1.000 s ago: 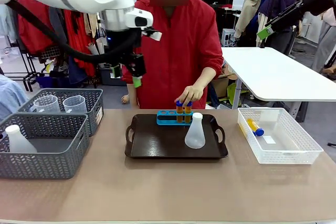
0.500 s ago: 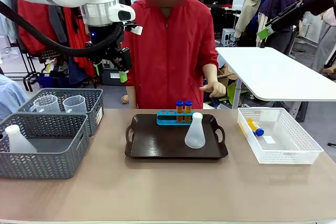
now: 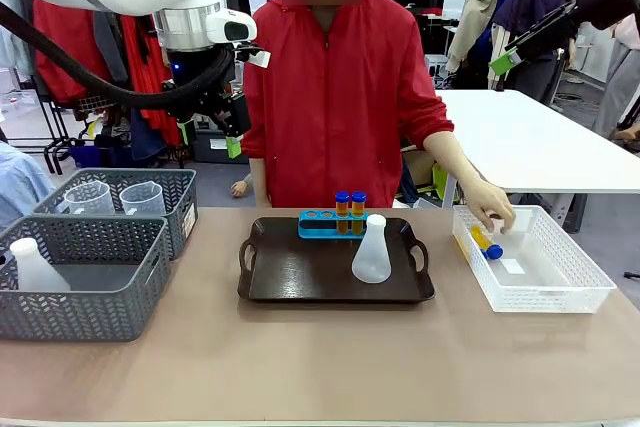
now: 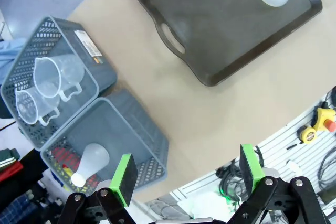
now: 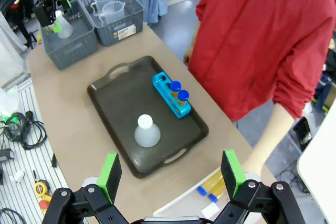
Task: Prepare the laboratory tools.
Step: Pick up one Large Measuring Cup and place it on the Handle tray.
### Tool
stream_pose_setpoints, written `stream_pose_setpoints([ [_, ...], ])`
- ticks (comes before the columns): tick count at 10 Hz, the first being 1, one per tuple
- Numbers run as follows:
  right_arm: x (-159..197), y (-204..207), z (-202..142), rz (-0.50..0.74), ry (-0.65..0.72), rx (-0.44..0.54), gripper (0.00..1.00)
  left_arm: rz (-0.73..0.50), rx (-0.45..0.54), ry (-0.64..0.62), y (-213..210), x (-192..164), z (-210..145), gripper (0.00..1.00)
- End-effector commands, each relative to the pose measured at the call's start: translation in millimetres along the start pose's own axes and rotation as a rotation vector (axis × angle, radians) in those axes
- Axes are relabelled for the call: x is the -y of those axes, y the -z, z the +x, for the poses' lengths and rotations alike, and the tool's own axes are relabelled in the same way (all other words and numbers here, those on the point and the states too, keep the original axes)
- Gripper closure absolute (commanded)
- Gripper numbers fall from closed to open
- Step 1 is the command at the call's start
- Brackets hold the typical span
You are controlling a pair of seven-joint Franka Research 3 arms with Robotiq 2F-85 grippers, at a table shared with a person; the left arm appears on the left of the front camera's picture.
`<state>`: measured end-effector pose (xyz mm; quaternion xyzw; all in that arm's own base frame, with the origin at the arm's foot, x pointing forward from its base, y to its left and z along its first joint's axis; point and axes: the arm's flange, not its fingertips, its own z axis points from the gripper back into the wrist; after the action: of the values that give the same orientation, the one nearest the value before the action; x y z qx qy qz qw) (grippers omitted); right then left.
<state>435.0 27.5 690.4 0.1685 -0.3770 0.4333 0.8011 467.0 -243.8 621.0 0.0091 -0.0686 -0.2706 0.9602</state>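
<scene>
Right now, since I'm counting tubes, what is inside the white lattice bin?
Two blue-capped tubes lie in the white lattice bin; the person's hand hides part of that corner.

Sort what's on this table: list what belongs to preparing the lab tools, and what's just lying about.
Belongs to the job:
blue tube rack; two tubes standing in it; loose tubes in the white lattice bin; conical flask on the dark tray; second flask and two measuring jugs in the grey mesh baskets; dark tray; grey mesh baskets; white lattice bin.

Just lying about:
nothing on this table.

Bright, even indoor light; soft shadows; wide-angle bending in wrist views.
</scene>
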Motion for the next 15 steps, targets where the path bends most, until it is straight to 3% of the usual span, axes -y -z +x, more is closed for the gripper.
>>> stream_pose_setpoints([
  [1, 0, -1, 1, 0.002, -0.004, 0.008, 0.00, -0.003, -0.035, -0.086, -6, -5, 2, 0.00],
  [3, 0, -1, 1, 0.002, -0.004, 0.008, 0.00, 0.071, -0.092, -0.213, -11, -42, 7, 0.00],
  [8, 0, -1, 1, 0.002, -0.004, 0.008, 0.00, 0.061, -0.133, -0.630, 23, -162, 13, 0.00],
  [9, 0, -1, 1, 0.002, -0.004, 0.008, 0.00, 0.058, -0.121, -0.669, 41, -182, 14, 0.00],
  [12, 0, -1, 1, 0.002, -0.004, 0.008, 0.00, 0.032, -0.216, -0.766, 91, -226, 18, 0.00],
  [15, 0, -1, 1, 0.002, -0.004, 0.008, 0.00, -0.001, -0.232, -0.825, 112, -239, 3, 0.00],
])
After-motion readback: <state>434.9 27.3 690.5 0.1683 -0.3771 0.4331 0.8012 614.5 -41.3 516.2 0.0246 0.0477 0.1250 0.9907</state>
